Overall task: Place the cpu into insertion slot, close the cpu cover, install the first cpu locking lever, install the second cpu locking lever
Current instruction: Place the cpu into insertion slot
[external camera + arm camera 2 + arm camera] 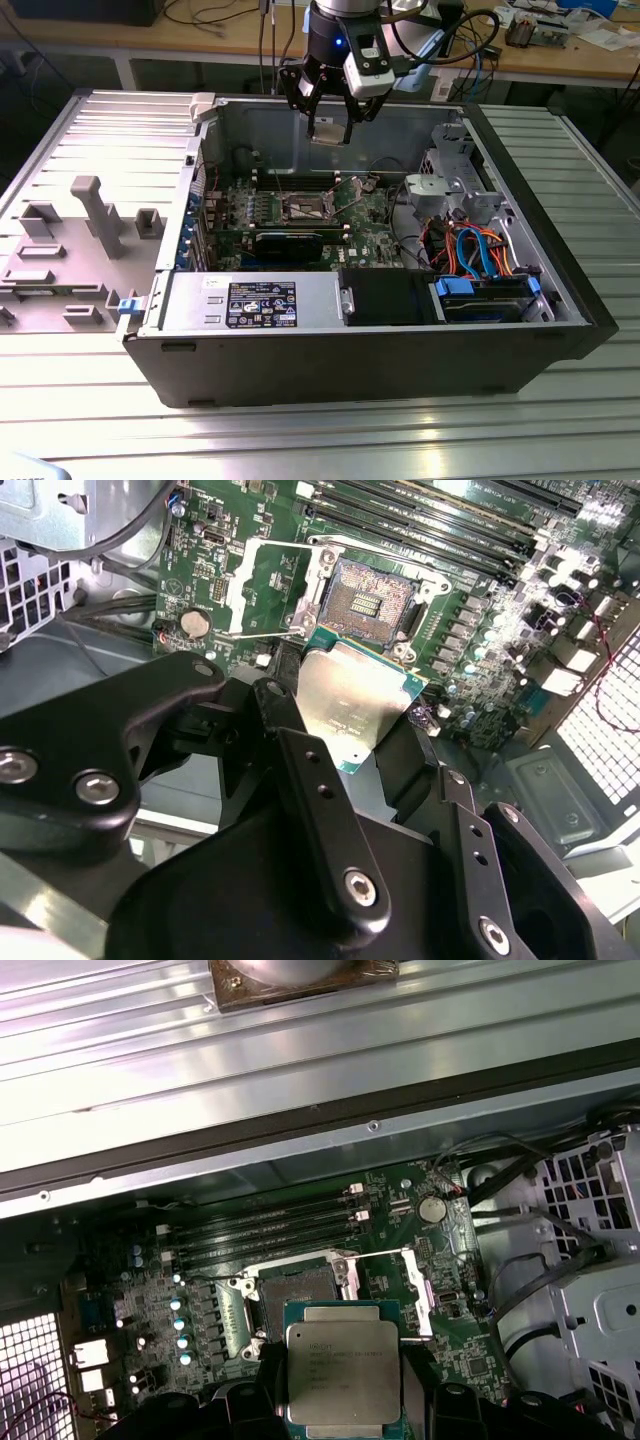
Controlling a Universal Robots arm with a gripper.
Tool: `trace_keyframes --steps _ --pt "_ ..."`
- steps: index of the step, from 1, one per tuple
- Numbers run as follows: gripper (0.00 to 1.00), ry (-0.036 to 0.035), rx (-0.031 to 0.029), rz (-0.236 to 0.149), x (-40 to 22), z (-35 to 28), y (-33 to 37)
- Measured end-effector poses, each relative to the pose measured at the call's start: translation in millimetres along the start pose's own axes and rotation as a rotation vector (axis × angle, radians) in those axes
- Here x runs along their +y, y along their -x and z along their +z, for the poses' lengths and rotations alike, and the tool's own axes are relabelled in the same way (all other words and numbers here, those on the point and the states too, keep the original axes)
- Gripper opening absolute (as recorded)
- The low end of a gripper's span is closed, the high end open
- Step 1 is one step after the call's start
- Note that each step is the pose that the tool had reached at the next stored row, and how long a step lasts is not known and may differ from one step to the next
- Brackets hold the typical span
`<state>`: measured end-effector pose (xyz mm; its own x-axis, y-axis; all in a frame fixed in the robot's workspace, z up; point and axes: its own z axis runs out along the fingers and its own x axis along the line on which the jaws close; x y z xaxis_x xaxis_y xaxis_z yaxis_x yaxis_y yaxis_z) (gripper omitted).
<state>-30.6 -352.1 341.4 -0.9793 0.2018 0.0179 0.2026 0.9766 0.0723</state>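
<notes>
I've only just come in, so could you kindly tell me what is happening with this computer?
A robot arm's gripper holds the cpu by its edges, in the air above the green board inside the open computer case. The insertion slot lies bare on the board, and the cpu cover is swung open beside it. The chip is not yet seated and the cover is not closed.

A big black computer box [350,360] lies open on a ribbed grey metal table [300,440]. Inside it sits a flat green board [372,214] with a small square socket [303,208] in its middle. The black robot gripper [329,127] hangs high above the socket, pinching a small flat silvery chip [328,132]. Blue and orange wires [470,250] curl at the exterior view's right.
</notes>
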Motion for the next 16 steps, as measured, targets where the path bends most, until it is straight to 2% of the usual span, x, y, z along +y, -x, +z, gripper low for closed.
trace_keyframes --steps 16 --pt "0.55 0.0001 -0.0009 0.011 0.0 0.0 0.0"
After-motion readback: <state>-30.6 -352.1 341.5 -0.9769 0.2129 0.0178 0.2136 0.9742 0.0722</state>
